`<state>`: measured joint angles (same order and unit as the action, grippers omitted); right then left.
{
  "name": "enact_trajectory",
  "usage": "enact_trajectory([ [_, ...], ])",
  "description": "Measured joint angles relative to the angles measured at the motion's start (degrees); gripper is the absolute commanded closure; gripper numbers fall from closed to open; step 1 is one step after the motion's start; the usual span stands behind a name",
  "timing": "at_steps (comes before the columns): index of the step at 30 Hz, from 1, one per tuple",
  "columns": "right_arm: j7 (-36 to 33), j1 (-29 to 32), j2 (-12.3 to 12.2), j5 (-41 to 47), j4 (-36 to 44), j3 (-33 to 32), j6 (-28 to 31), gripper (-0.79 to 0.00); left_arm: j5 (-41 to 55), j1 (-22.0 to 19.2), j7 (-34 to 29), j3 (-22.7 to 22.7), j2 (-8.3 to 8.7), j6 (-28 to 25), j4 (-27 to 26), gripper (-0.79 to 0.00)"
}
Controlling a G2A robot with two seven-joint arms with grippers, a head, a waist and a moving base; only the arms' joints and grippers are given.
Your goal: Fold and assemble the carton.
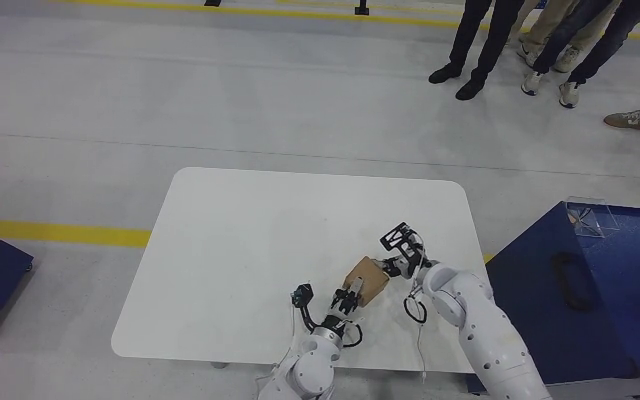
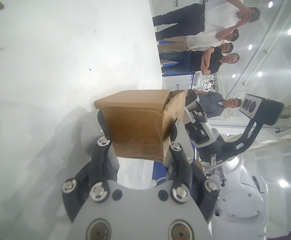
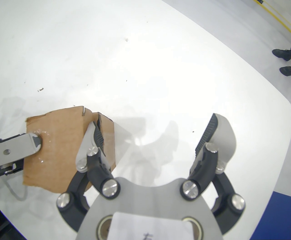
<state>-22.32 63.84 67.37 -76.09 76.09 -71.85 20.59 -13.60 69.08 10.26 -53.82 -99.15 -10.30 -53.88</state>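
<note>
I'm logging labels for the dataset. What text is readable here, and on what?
Carton: plain brown, no print on the faces shown.
White label on the right gripper: cut off, unreadable.
Wall sign in the room behind: cropped, too partial to read.

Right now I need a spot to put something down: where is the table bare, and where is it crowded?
Bare: the far half of the table and the stretch to the robot's left of the carton. Crowded: the near edge right of centre, where the left gripper clamps the carton and the open right gripper has one finger against it.
</note>
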Motion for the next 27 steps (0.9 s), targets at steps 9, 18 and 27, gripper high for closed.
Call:
enact_trajectory([
  [9, 0.12, -0.07, -0.09, 0.52, -0.18, -0.46, 0.36, -0.785, -0.27, -0.46, 0.48, 0.33, -0.34, 0.17, 0.53, -0.511],
  [18, 0.18, -0.78, -0.12, 1.26, -0.93, -0.99, 0.00, -0.785, -0.32, -0.80, 0.37, 0.15, -0.50, 0.15, 0.86, -0.523],
  [27, -0.53, -1.76, 0.02, 1.73, -2.46, -0.56, -0.26, -0.785, -0.94, -0.82, 0.36, -0.04, -0.52, -1.02, 0.70, -0.511],
])
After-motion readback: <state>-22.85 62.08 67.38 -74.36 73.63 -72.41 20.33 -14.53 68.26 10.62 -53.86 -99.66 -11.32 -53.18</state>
